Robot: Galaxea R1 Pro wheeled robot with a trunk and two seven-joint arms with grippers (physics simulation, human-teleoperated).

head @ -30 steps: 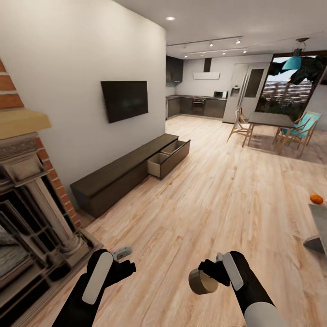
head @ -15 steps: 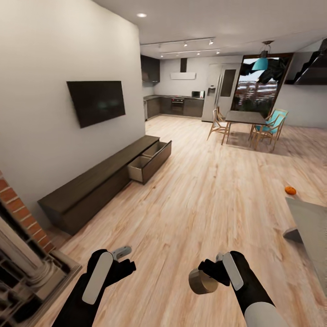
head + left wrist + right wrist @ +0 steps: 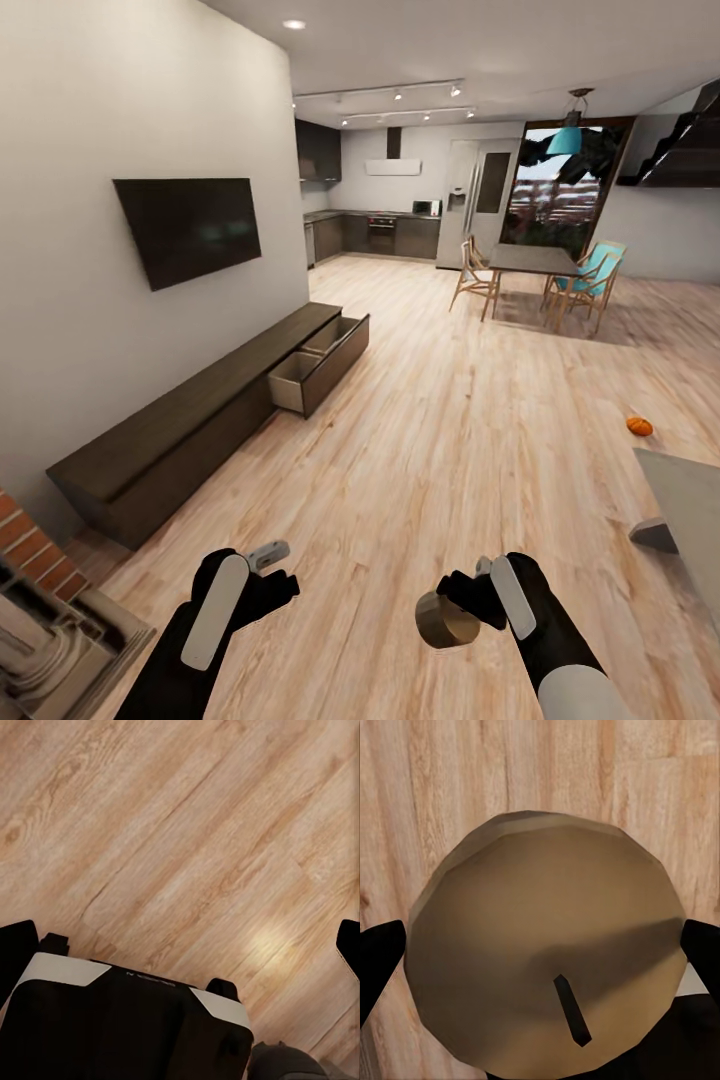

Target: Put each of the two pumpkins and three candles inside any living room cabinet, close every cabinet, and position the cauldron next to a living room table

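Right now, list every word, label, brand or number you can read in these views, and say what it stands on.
Left gripper: a thin line of pale print runs across the black housing behind it in the left wrist view, too small and blurred to read.
Candle held in the right gripper: no print.
Wall television, cabinet, kitchen appliances: no legible text.

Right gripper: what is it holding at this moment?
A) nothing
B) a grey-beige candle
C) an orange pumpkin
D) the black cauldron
B: the right gripper is shut on a stubby grey-beige candle, and the right wrist view shows the candle's round top with its dark wick between the fingers.
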